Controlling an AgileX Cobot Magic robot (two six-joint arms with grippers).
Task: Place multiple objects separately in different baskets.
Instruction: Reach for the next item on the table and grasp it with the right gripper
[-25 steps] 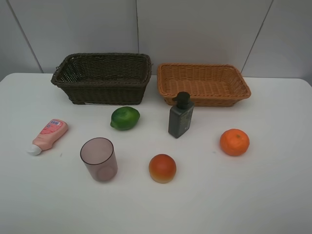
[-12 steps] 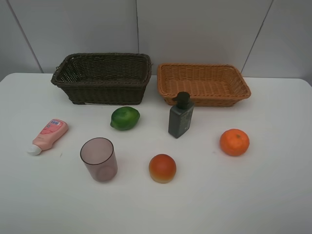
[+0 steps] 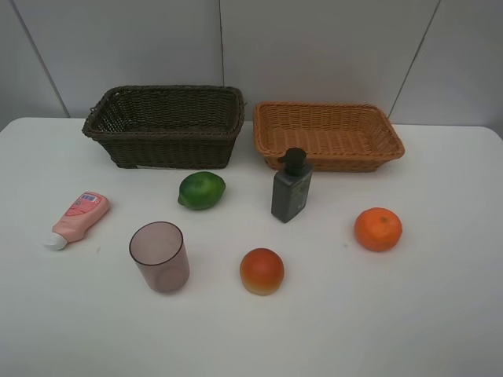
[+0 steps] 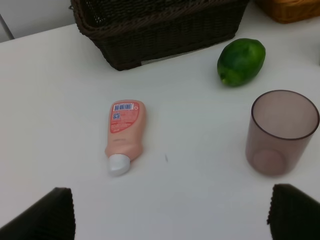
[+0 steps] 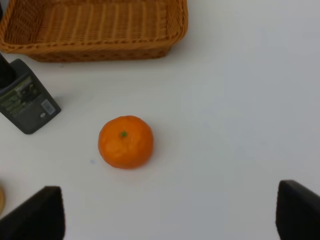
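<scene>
left gripper (image 4: 171, 214): black, ridged inner edges | right gripper (image 5: 169, 212): black, blunt tips

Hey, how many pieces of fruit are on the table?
3. The green lime lies in front of the dark brown basket; the red-orange fruit sits front and centre; the orange mandarin is right, before the tan basket. The dark brown basket's floor is partly hidden.

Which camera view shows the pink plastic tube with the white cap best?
The left wrist view: the pink plastic tube with white cap lies close and whole, barcode label visible. The exterior high view shows it whole but smaller. The right wrist view misses it.
</scene>
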